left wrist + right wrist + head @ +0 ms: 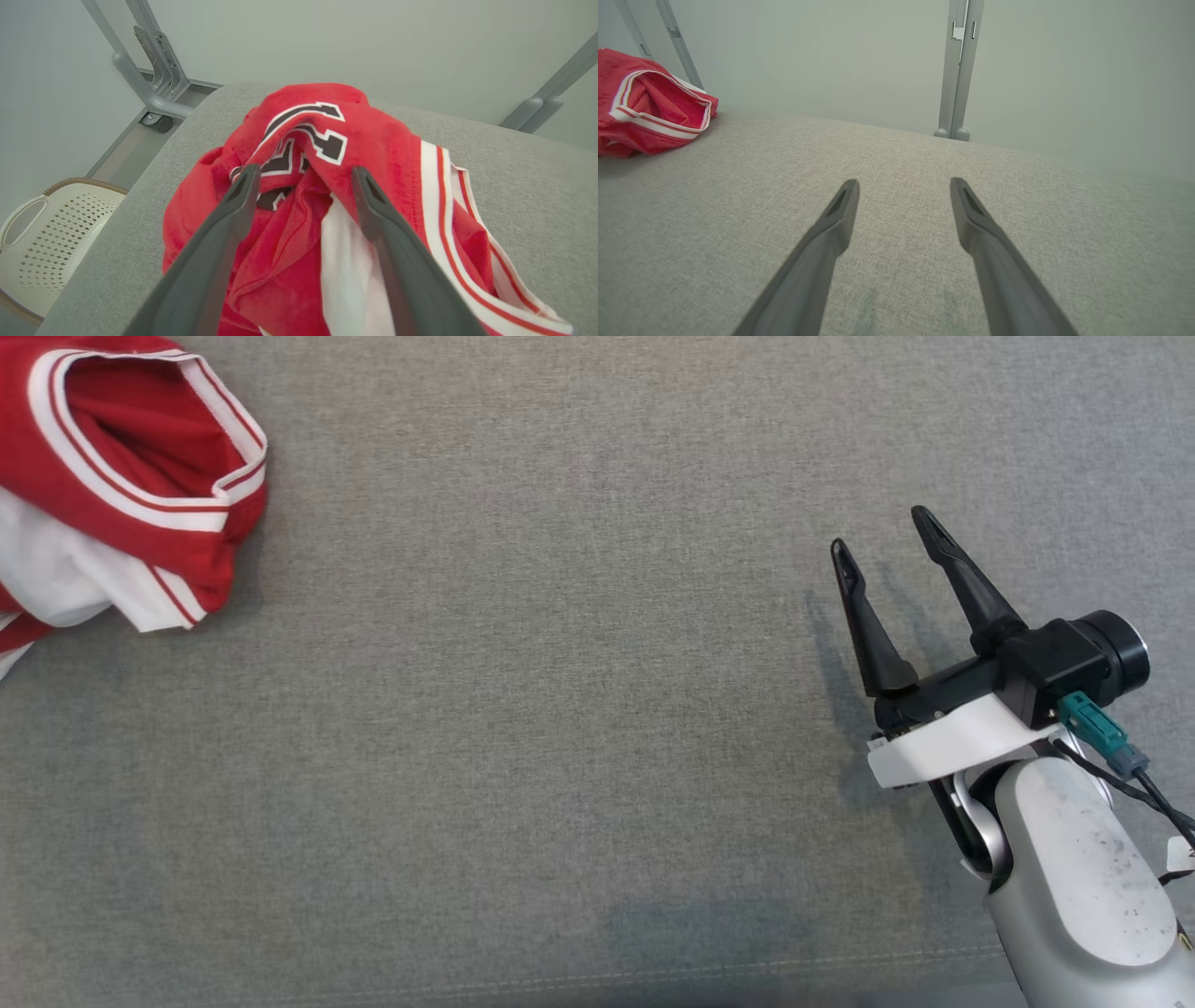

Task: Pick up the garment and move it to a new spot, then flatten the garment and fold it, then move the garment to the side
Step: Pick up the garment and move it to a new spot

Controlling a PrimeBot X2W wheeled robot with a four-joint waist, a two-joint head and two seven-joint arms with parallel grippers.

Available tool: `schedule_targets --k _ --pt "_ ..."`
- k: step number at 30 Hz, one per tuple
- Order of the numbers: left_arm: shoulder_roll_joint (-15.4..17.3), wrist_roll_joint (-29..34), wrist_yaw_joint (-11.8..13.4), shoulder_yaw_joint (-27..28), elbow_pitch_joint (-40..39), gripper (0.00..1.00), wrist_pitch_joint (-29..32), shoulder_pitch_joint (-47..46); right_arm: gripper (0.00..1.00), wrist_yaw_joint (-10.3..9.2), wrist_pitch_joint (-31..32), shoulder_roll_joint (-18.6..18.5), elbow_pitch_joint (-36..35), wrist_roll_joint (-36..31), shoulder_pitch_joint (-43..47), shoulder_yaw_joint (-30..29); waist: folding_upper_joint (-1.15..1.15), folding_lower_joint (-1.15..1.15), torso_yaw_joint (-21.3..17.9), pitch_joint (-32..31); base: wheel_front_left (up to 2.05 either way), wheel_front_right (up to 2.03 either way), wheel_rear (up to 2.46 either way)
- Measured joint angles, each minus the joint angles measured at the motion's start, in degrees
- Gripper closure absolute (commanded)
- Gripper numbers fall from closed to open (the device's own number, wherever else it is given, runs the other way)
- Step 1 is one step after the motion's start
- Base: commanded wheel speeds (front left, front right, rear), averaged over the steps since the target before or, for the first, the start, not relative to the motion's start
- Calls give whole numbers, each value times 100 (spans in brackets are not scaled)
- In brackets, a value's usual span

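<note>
Right over the jersey point(383, 140), left gripper point(303, 170) spread wide, empty, prob lining up a grab; right gripper point(880, 529) well apart from it, same.

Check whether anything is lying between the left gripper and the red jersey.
Nothing visible is. In the left wrist view the open left gripper points straight at the crumpled red jersey on the grey upholstered surface, with no object between them. Whether it touches the cloth is unclear.

A garment point(121, 476) lies heaped at the far left of the cushioned surface point(560, 709), with the left gripper point(304, 169) over it. The right gripper point(880, 531) is well apart, at the right. A basket point(60, 233) stands beside the surface.
</note>
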Motion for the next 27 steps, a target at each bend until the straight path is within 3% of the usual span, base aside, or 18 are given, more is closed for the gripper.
schedule_targets --k 12,13,14,15,20,27 --pt "49 40 33 16 455 0 49 -419 0 -7 0 -1 -2 9 10 -89 0 0 -235 271 0 0 0" --pt "49 40 33 3 483 9 49 -425 0 -7 0 0 -2 9 10 -91 0 0 -238 276 0 0 0" --pt "49 41 33 -8 500 85 47 -432 0 -7 0 0 -2 9 10 -92 0 0 -240 278 0 0 0" --pt "60 86 33 -52 508 100 -15 -505 0 -10 0 4 -1 9 10 -109 0 0 -240 275 0 0 0" --pt "69 298 9 -300 495 100 -167 -838 0 -56 1 25 45 25 14 -169 0 0 -214 184 0 0 0" --pt "119 401 -248 -651 318 100 82 -1303 0 -56 0 73 13 76 4 -175 0 0 -161 28 0 0 0"
